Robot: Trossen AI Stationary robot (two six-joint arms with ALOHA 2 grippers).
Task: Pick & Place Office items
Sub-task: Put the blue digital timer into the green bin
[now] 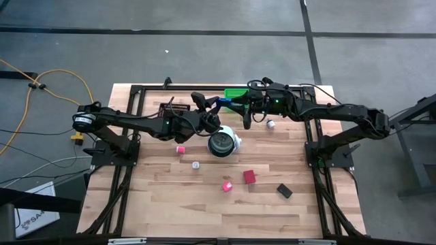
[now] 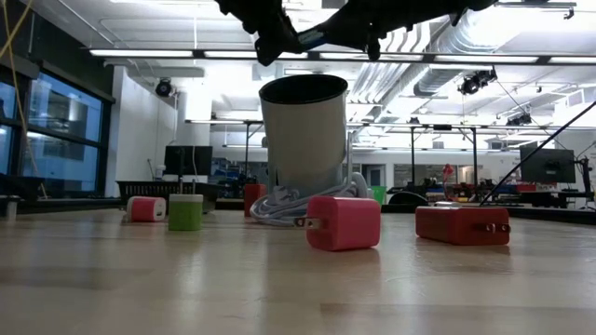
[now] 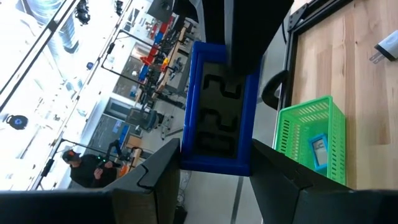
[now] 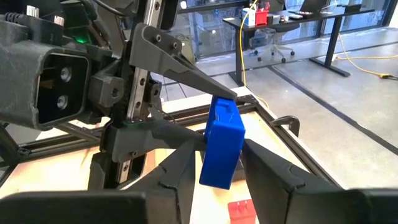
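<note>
Handover just beside green mesh plastic bin (image 1: 235, 93): both left end effector (image 4: 186, 102) and right end effector (image 3: 214, 177) pinch blue flat rectangular plastic block (image 4: 222, 142); right should grip firmly before left spreads.

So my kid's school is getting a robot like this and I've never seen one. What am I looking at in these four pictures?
Two dark robot arms work over a wooden table. One picture looks straight down, one sits at table height, and two come from cameras on the wrists. At the far side of the table, the left pincer and the right pincer both grip one blue block in mid-air, near a green bin. On the table lie a grey cup with a white cable, pink and red blocks, and a black piece.
</note>
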